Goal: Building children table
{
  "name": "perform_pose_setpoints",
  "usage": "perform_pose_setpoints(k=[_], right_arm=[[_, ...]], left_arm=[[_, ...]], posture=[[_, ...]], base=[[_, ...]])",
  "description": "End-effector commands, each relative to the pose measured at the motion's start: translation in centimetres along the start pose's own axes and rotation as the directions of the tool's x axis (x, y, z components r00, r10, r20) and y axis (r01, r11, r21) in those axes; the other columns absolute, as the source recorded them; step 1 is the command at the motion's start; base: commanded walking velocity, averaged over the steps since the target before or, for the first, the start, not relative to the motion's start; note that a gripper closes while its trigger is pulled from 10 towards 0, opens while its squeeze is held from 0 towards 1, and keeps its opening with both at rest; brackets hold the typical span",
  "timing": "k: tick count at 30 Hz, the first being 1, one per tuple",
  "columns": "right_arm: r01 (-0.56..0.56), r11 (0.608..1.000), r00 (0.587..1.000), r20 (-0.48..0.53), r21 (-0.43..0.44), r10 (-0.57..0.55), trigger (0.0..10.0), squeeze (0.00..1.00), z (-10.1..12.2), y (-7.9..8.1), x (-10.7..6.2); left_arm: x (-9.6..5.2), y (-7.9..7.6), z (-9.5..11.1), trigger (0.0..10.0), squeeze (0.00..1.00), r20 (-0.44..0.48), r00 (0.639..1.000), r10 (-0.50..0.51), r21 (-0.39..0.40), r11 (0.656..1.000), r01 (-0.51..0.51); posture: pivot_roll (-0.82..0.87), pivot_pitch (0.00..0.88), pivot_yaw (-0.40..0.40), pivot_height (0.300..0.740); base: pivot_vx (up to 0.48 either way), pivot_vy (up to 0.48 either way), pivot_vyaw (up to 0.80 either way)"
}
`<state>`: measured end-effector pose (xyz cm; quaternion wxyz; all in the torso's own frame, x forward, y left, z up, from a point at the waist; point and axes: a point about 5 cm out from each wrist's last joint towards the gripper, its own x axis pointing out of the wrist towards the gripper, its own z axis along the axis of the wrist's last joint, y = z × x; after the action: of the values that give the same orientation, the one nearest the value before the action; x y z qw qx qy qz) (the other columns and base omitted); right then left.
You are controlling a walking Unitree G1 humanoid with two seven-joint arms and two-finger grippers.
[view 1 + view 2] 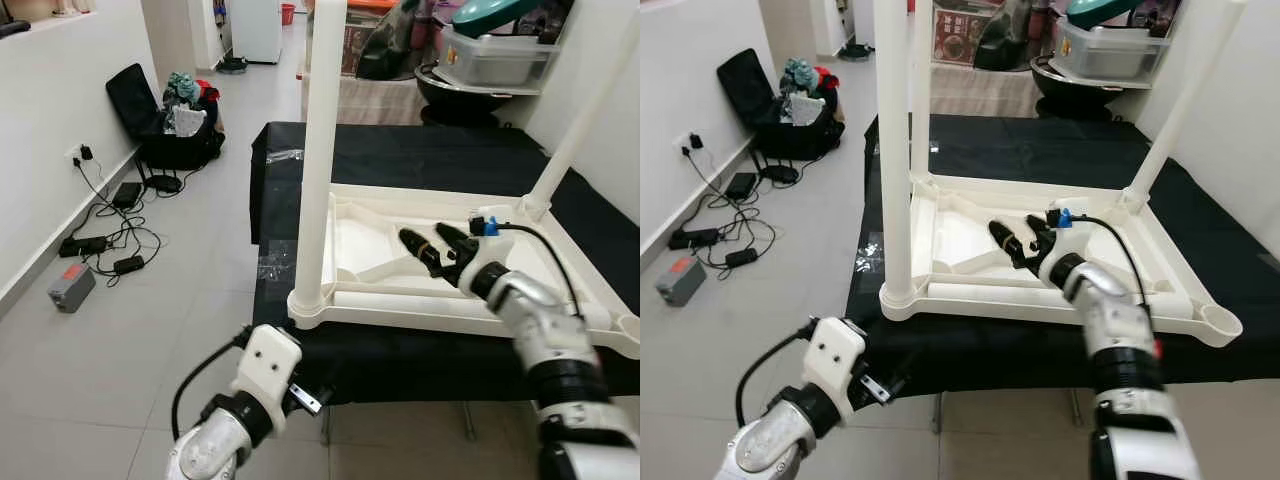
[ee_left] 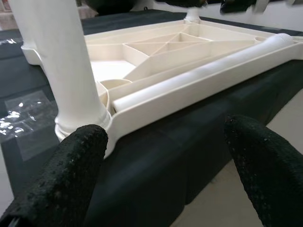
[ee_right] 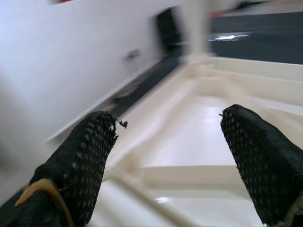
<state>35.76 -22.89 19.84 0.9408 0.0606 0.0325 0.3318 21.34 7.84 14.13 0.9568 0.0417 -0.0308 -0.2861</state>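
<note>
Table: cream tabletop [image 1: 590,300] lies upside down on a black cloth [image 1: 420,160], legs [image 1: 322,150] upright.
Loose leg [image 2: 203,71]: lies along the near rim, plain from the left wrist.
Right gripper [image 1: 432,243]: fingers apart, over the ribbed underside.
Left gripper [image 2: 165,156]: fingers apart, below the near corner.

The upside-down children table [image 1: 380,240] is lying on the worktop [image 1: 420,160], legs sticking up. A loose leg [image 1: 1040,297] is resting along its front edge. Cables [image 1: 110,235] and a suitcase [image 1: 150,120] are sitting on the floor [image 1: 200,260] to the left.
</note>
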Motion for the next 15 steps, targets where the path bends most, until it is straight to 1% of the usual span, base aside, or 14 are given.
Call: perform_pose_setpoints(k=[1, 2, 3, 4, 5, 7, 8, 9, 10, 11, 12, 13, 14, 15], right_arm=[[-0.187, 0.982, 0.982, -0.005, 0.034, 0.187, 10.0, 0.0, 0.2, 1.3, 0.4], [-0.249, 0.968, 0.968, -0.005, 0.034, 0.249, 10.0, 0.46, 0.4, 1.7, 0.7], [-0.249, 0.968, 0.968, -0.005, 0.034, 0.249, 10.0, 0.46, 0.4, 1.7, 0.7], [-0.305, 0.952, 0.952, 0.009, 0.041, 0.305, 10.0, 1.0, 0.6, 2.2, 1.1], [-0.305, 0.952, 0.952, 0.009, 0.041, 0.305, 10.0, 1.0, 0.6, 2.2, 1.1], [-0.414, 0.909, 0.91, 0.037, 0.044, 0.413, 10.0, 1.0, 1.0, 3.5, 2.1], [-0.452, 0.891, 0.892, 0.047, 0.036, 0.45, 10.0, 1.0, 1.2, 4.1, 2.6], [-0.452, 0.891, 0.892, 0.047, 0.036, 0.45, 10.0, 1.0, 1.2, 4.1, 2.6], [-0.524, 0.851, 0.851, 0.081, 0.035, 0.52, 10.0, 0.25, 1.6, 5.2, 3.5], [-0.524, 0.851, 0.851, 0.081, 0.035, 0.52, 10.0, 0.25, 1.6, 5.2, 3.5], [-0.566, 0.824, 0.821, 0.106, 0.027, 0.561, 10.0, 0.0, 2.0, 6.1, 4.0], [-0.579, 0.815, 0.812, 0.112, 0.016, 0.574, 10.0, 0.0, 2.1, 6.4, 4.2], [-0.579, 0.815, 0.812, 0.112, 0.016, 0.574, 10.0, 0.0, 2.1, 6.4, 4.2], [-0.6, 0.8, 0.796, 0.112, 0.011, 0.595, 10.0, 0.0, 2.2, 6.7, 4.3]], left_arm=[[-0.1, -0.1, 0.0, 10.0, 0.0, -0.008, 1.0, -0.008, 0.006, 1.0, 0.008], [-0.1, 0.0, 0.0, 10.0, 0.0, -0.008, 1.0, -0.008, 0.005, 1.0, 0.008], [-0.1, 0.0, 0.0, 10.0, 0.0, -0.008, 1.0, -0.008, 0.005, 1.0, 0.008], [-0.2, -0.1, 0.0, 10.0, 0.0, -0.008, 1.0, -0.008, 0.006, 1.0, 0.008], [-0.2, -0.1, 0.0, 10.0, 0.0, -0.008, 1.0, -0.008, 0.006, 1.0, 0.008], [-0.3, -0.1, 0.1, 10.0, 0.0, -0.01, 1.0, -0.01, 0.007, 1.0, 0.01], [-0.4, -0.1, 0.1, 10.0, 0.0, -0.012, 1.0, -0.012, 0.006, 1.0, 0.012], [-0.4, -0.1, 0.1, 10.0, 0.0, -0.012, 1.0, -0.012, 0.006, 1.0, 0.012], [-0.5, -0.1, 0.1, 10.0, 0.0, -0.016, 1.0, -0.017, 0.004, 1.0, 0.017], [-0.5, -0.1, 0.1, 10.0, 0.0, -0.016, 1.0, -0.017, 0.004, 1.0, 0.017], [-0.5, -0.1, 0.2, 10.0, 0.0, -0.017, 1.0, -0.024, 0.005, 1.0, 0.024], [-0.5, -0.1, 0.1, 10.0, 0.0, -0.017, 1.0, -0.025, 0.005, 1.0, 0.025], [-0.5, -0.1, 0.1, 10.0, 0.0, -0.017, 1.0, -0.025, 0.005, 1.0, 0.025], [-0.6, -0.1, 0.1, 10.0, 0.0, -0.018, 1.0, -0.026, 0.005, 1.0, 0.026]], posture=[[0.12, 0.088, -0.079, 0.74], [0.12, 0.09, -0.078, 0.74], [0.12, 0.09, -0.078, 0.74], [0.13, 0.093, -0.077, 0.74], [0.13, 0.093, -0.077, 0.74], [0.13, 0.101, -0.078, 0.74], [0.13, 0.101, -0.078, 0.74], [0.13, 0.101, -0.078, 0.74], [0.13, 0.103, -0.075, 0.74], [0.13, 0.103, -0.075, 0.74], [0.13, 0.103, -0.076, 0.74], [0.13, 0.102, -0.075, 0.74], [0.13, 0.102, -0.075, 0.74], [0.13, 0.102, -0.075, 0.74]], base=[[0.0, 0.0, 0.0], [0.0, 0.0, 0.0], [0.0, 0.0, 0.0], [0.0, 0.0, 0.0], [0.0, 0.0, 0.0], [0.0, 0.0, 0.0], [0.0, 0.0, 0.0], [0.0, 0.0, 0.0], [0.0, 0.0, 0.0], [0.0, 0.0, 0.0], [0.0, 0.0, 0.0], [0.0, 0.0, 0.0], [0.0, 0.0, 0.0], [0.0, 0.0, 0.0]])
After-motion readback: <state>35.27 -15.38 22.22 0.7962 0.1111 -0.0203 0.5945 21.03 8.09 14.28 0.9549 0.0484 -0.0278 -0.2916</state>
